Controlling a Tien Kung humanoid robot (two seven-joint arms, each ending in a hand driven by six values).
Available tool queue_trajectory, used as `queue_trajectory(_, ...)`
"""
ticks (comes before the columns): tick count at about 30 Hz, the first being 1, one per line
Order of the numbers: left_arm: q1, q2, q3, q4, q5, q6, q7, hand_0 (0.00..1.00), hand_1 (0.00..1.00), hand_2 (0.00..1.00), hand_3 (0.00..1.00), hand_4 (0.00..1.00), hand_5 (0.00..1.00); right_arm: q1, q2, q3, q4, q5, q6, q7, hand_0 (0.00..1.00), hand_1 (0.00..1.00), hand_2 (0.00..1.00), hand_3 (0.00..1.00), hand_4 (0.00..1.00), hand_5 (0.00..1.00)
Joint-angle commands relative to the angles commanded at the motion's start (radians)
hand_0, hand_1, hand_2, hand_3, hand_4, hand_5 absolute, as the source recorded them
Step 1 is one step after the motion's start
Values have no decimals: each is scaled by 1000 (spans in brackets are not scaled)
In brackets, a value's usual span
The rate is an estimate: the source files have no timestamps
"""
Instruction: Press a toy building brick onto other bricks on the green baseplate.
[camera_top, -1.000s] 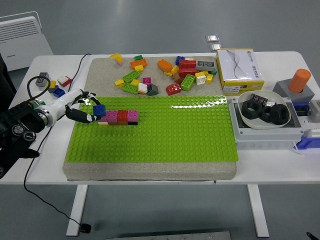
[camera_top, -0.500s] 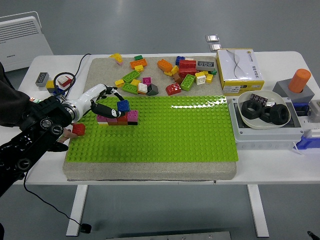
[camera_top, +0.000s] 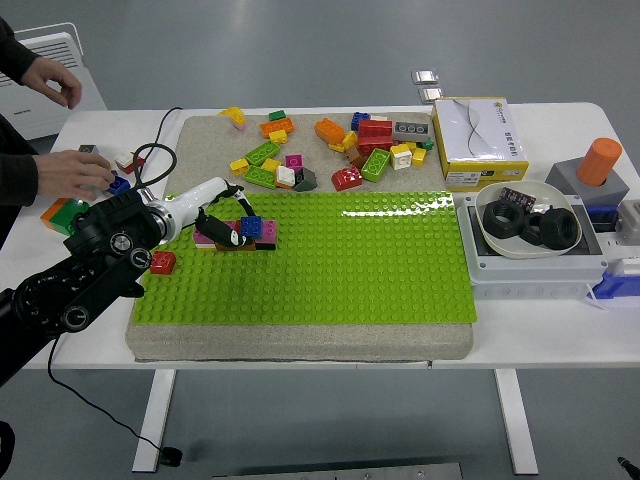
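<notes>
On the green baseplate (camera_top: 330, 260) the left hand (camera_top: 222, 222) reaches in from its left edge, white-cased with dark fingers, and those fingers are clamped round a blue brick (camera_top: 250, 226) that sits on top of the short row of bricks (camera_top: 245, 236) near the baseplate's far-left corner. The row shows pink, red and magenta pieces with a dark one at its right end, and the blue brick is touching their tops. A lone red brick (camera_top: 162, 262) lies at the baseplate's left edge, near the black forearm (camera_top: 95, 260) that crosses there. Behind the baseplate, on the grey mat, a loose scatter of bricks (camera_top: 330, 150) in yellow, green, orange, red and white is spread out. To the left of the baseplate, at the table's corner, a person's hand (camera_top: 85, 172) rests on a few small blocks, and the person's other hand (camera_top: 55, 78) hangs above them. To the right of the baseplate stands a yellow and white box (camera_top: 483, 143), and nearer to me a white bowl (camera_top: 528, 226) with black rings in it. Of the right hand only the dark fingertips are in sight, at the bottom right corner.
</notes>
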Motion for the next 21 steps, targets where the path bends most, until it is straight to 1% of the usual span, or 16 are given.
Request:
queue_trajectory(8,-36,-5,20,29,-57,-19,0,998,998,998,519,841,2,3,-3,12,0,-14,2,1,520,612,723,809,898,998)
queue_trajectory(21,-86,-24,63,98,-118,-41,4,998,998,997,521,841,2,8,-8,26,0,-30,5,2,520,609,718,809,899,998)
